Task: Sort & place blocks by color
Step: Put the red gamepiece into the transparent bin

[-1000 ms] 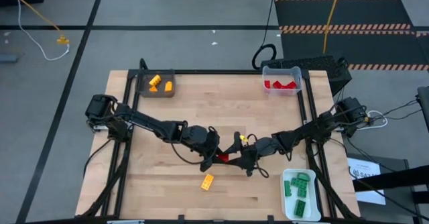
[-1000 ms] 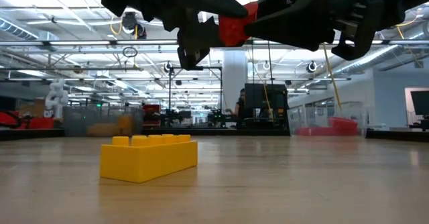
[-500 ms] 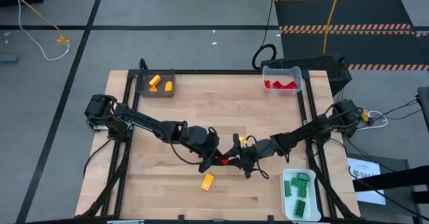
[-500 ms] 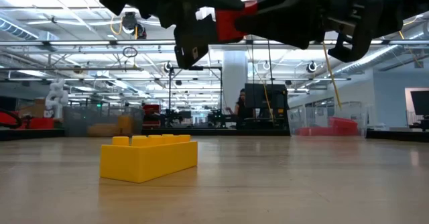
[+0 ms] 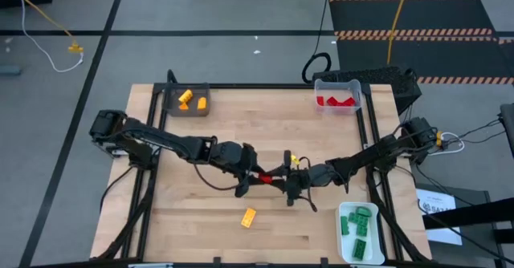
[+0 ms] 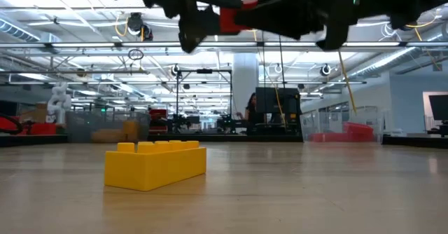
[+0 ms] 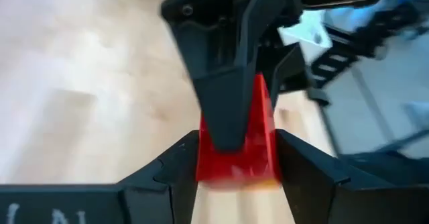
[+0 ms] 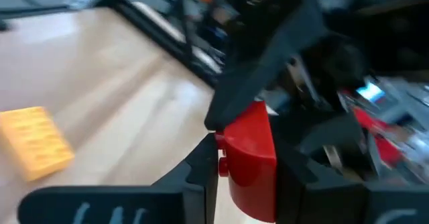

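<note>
Red block is suspended above the middle of the bench in the high view, with the left gripper and the right gripper meeting on it from opposite sides. A yellow-orange block lies on the bench nearer the front edge. The dark grey tray at the far left corner holds yellow-orange blocks, the clear tray at the far right holds red blocks, and the white tray at the near right holds green blocks.

Low view: the red block hangs well above the surface between both grippers; the yellow-orange block rests flat below.

Left wrist view: the left fingers pinch the red block on both sides, while one finger of the right gripper lies across its face.

Right wrist view: the right fingers pinch the red block; the yellow-orange block lies on the bench beyond.
</note>
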`<control>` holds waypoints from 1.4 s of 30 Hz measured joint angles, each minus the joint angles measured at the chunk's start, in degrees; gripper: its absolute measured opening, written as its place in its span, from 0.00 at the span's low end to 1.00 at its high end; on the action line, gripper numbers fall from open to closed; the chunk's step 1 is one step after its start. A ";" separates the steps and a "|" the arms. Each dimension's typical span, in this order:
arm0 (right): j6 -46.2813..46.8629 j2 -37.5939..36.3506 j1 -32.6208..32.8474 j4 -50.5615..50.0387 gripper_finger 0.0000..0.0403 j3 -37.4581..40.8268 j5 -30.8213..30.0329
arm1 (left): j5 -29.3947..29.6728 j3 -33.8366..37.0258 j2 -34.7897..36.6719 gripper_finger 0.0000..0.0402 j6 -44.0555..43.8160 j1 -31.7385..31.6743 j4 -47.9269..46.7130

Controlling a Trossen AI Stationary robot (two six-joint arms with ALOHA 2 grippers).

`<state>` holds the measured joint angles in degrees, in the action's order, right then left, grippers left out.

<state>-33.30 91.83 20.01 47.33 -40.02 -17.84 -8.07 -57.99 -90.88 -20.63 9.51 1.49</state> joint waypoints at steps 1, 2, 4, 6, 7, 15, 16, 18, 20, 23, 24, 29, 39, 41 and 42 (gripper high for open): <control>0.11 -0.92 0.20 -0.37 0.18 0.02 -2.11 | 1.41 -0.10 1.26 0.46 1.32 0.15 -1.96; 0.47 -1.88 0.27 -0.92 0.18 0.11 -3.16 | 2.56 -0.03 2.41 0.47 2.41 0.23 -4.34; 1.38 -4.00 0.37 -1.69 0.18 0.43 -4.61 | 4.04 0.38 4.30 0.49 4.11 0.19 -8.79; 2.32 -5.71 0.39 -2.30 0.18 0.32 -4.77 | 6.14 0.46 5.75 0.51 5.02 -0.06 -11.38; 2.55 -6.70 0.37 -3.60 0.18 0.32 -5.47 | 7.21 0.43 6.60 0.51 5.39 -0.50 -11.66; 0.35 -16.99 -3.13 -18.58 0.18 0.26 -28.82 | 17.27 0.44 11.44 0.52 1.66 -1.58 -23.74; 0.49 -18.90 -4.11 -21.30 0.18 0.31 -30.81 | 18.89 0.20 11.48 0.52 1.09 -1.58 -23.96; 2.64 -22.29 -7.19 -24.63 0.18 0.39 -33.01 | 22.44 0.25 11.31 0.52 -0.41 -1.52 -28.03; 5.41 -26.23 -10.66 -29.95 0.18 0.27 -33.12 | 25.94 0.47 11.12 0.52 -2.22 -1.50 -31.49; 9.93 -30.78 -16.71 -35.79 0.18 0.30 -31.05 | 30.76 0.44 11.35 0.52 -5.14 -1.78 -34.57; 11.35 -32.27 -18.83 -38.30 0.18 0.36 -30.18 | 31.54 0.57 11.33 0.52 -5.65 -1.83 -34.79; 18.07 -36.74 -29.41 -46.41 0.19 0.32 -25.40 | 33.58 1.15 11.25 0.52 -5.33 -1.78 -34.69; 34.06 -35.89 -52.08 -56.78 0.19 0.32 -5.22 | 34.35 1.32 11.22 0.52 -4.76 -1.93 -34.27; 34.21 -34.85 -54.94 -56.61 0.19 0.32 -2.85 | 34.35 1.32 11.22 0.52 -4.99 -1.93 -34.27; 34.25 -34.28 -56.04 -56.74 0.19 0.32 -1.81 | 34.35 1.32 11.22 0.52 -4.99 -1.93 -34.27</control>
<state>0.95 57.55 -36.03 -9.41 -39.70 -19.66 26.28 -56.66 -79.66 -25.63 7.57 -32.77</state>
